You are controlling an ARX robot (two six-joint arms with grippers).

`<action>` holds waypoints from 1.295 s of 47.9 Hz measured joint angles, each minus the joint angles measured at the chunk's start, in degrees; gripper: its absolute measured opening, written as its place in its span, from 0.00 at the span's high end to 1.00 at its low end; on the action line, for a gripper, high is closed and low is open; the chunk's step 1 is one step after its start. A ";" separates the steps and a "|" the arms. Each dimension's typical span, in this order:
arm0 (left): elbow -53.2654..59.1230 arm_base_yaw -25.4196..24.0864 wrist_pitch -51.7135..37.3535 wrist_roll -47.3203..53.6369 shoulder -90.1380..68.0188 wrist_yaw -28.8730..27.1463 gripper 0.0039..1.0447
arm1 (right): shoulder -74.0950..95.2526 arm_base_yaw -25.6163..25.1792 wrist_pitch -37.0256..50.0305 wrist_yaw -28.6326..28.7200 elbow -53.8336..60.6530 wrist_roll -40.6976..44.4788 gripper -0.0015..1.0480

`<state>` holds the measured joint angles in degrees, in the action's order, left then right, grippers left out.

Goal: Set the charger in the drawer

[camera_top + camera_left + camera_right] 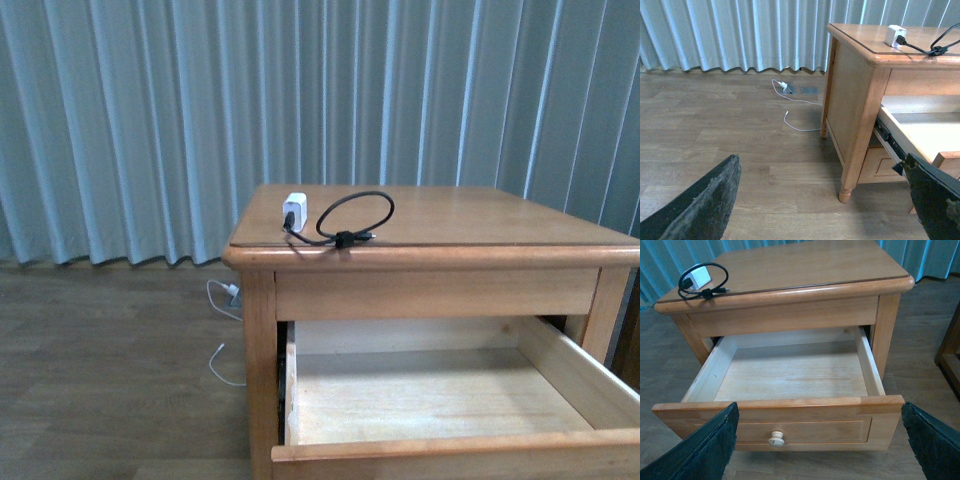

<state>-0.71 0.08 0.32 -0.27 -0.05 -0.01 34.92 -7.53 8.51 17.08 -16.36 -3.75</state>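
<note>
Left jaws spread wide, nothing between them, hanging low over the floor [715, 125] off the table's left side. Right jaws also spread wide and empty, in front of and above the drawer [790, 375], looking down on its front panel and pale knob [776, 439]. Neither arm shows in the front view. The drawer is pulled well out, its bare-wood inside is empty, and it is well apart from both sets of jaws. The charger [294, 210] is on the table [450, 215] top, near the front-left corner: white cube upright, black cable looped beside it on the right, and the tie seems to sit at the near side of the loop, though it is small in frame. A thin white cable [790, 100] lies on the floor by the curtain [150, 120]; it is not the target. Step in hand, as judged: the drawer is open and the charger is untouched, so the reach to pick it up comes now. The left arm looks the nearer one. The next move calls for rising to tabletop height, centring the jaws over the cube or the bound part of the cable, pinching and lifting clear with the loop trailing, then carrying it over the front edge and lowering it into the open drawer. Mind that the cable does not snag on the table lip.
</note>
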 joint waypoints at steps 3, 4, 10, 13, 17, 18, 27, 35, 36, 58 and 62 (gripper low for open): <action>0.00 0.00 0.00 0.00 0.00 0.00 0.05 | -0.83 2.05 7.43 -7.91 3.04 1.46 0.17; 0.00 0.00 0.00 0.00 0.00 0.00 0.05 | -1.31 3.21 9.60 -11.06 4.07 1.84 0.20; 0.00 0.00 0.00 0.00 0.00 0.00 0.05 | -4.42 7.04 12.79 -16.48 7.34 2.89 0.40; 0.00 -0.02 0.00 0.00 0.00 0.00 0.05 | -5.68 7.30 12.74 -16.66 8.41 3.13 0.51; 0.00 -0.02 0.00 0.00 0.00 0.00 0.05 | -7.13 7.30 12.26 -16.94 9.73 3.56 0.60; 0.00 -0.02 0.00 0.00 0.00 0.00 0.05 | -7.39 7.30 12.22 -17.00 9.92 3.56 0.57; 0.00 0.00 0.00 0.00 0.00 0.00 0.05 | -7.82 7.32 12.17 -17.03 10.16 3.56 0.19; 0.00 0.00 0.00 0.00 0.00 0.00 0.05 | -7.82 7.32 12.17 -17.03 10.16 3.56 0.08; 0.00 -0.02 0.00 0.00 0.00 0.00 0.05 | -7.82 7.32 12.17 -17.03 10.16 3.56 0.08; -17.53 12.15 -15.15 -2.71 -43.32 -16.13 0.05 | -7.82 7.32 12.17 -17.03 10.16 3.56 0.08; -26.84 14.47 -17.31 -2.84 -56.02 -15.85 0.05 | -7.82 7.32 12.17 -17.03 10.16 3.56 0.08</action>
<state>-27.55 14.55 -16.99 -3.11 -56.07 -15.86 27.09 -0.21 20.69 0.05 -6.20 -0.19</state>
